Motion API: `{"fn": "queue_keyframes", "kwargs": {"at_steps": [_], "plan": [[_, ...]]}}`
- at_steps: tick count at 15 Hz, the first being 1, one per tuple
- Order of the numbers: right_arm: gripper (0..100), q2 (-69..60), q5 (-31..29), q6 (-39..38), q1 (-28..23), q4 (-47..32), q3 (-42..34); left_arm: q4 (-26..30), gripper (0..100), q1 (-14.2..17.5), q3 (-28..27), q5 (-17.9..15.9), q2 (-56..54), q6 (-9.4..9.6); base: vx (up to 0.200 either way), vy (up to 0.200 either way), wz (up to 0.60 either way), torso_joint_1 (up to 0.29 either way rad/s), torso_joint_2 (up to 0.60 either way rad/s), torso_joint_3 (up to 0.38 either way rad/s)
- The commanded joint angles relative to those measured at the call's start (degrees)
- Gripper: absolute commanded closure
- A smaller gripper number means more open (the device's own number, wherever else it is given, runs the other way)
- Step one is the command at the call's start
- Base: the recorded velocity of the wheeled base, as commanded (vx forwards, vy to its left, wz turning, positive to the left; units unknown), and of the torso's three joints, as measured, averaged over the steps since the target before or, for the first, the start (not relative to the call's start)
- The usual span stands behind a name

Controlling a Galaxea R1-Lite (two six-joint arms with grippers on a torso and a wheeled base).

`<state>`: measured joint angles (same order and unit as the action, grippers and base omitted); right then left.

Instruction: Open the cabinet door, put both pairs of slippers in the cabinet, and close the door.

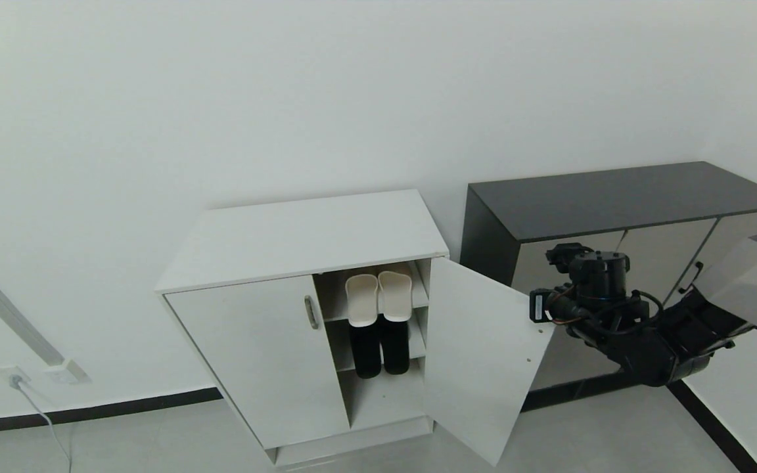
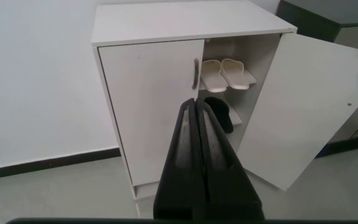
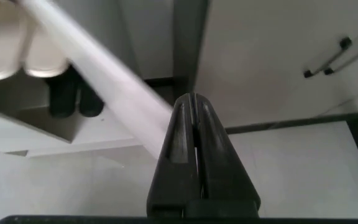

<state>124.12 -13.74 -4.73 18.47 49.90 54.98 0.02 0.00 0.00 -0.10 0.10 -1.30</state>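
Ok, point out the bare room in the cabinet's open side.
Bare: the bottom shelf, below the black slippers and beside the open door; also the cabinet top. Crowded: higher up, where the white slippers sit above the black pair.

No words or numbers can be read here. The white cabinet [image 1: 299, 240] shows plain doors with no writing. A small white patch [image 1: 539, 306] on the right arm [image 1: 641, 338] is too tiny to read.
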Motion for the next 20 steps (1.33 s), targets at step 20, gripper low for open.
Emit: {"fn": "queue_keyframes", "kwargs": {"at_steps": [20], "plan": [[100, -5.47, 0.38, -0.1, 12.56, 0.29, -9.54, -0.02, 100, 0.0, 0.0, 0.01, -0.01, -0.19, 0.0, 0.0, 0.0, 0.0, 0.0, 0.0]]}}
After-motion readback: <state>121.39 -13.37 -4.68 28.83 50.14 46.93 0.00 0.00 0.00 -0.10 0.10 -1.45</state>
